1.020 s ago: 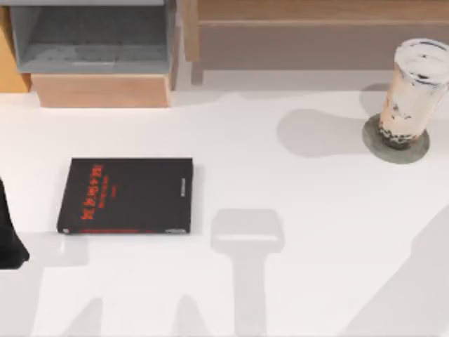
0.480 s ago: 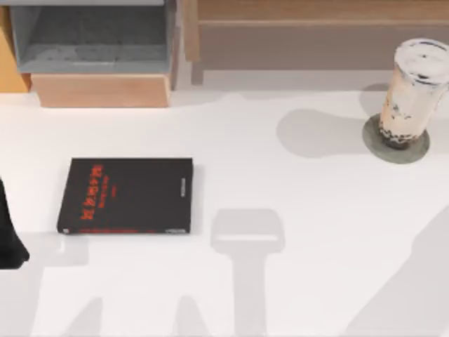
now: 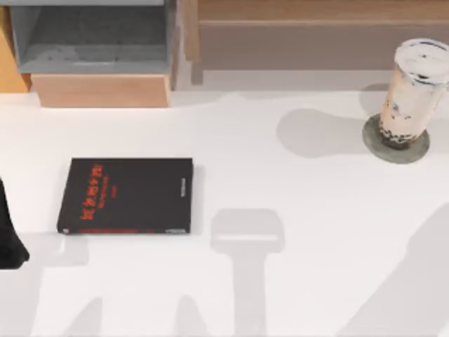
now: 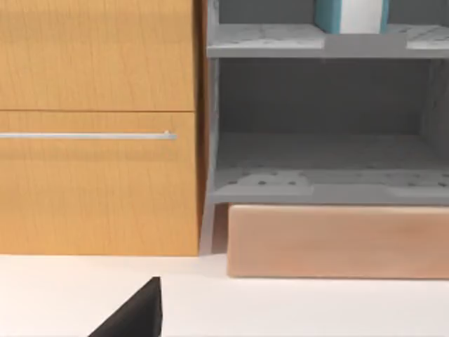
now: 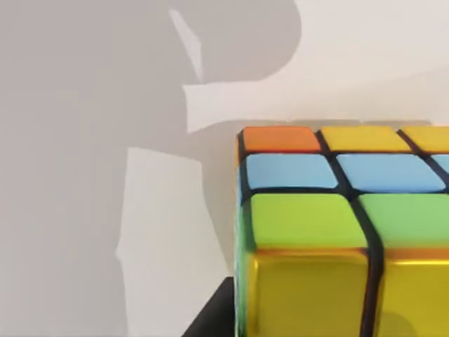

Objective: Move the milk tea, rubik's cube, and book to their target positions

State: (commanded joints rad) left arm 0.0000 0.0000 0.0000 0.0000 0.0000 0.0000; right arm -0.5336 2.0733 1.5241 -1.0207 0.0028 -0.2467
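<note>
A dark part of the left arm (image 3: 8, 235) juts in at the far left edge of the top view, low over the table. The left wrist camera looks level and forward, with a black corner of the left gripper (image 4: 133, 316) at the bottom of its picture. In the right wrist view, a black sliver of the right gripper (image 5: 210, 316) sits at the bottom edge.

It looks like a made-up study room. A white worktop (image 3: 295, 203) holds a black book (image 3: 126, 195) and a milk tea (image 3: 412, 91). At the back stand a wooden cabinet (image 4: 98, 126) and grey shelves (image 4: 323, 140) with a box (image 4: 351, 15).
</note>
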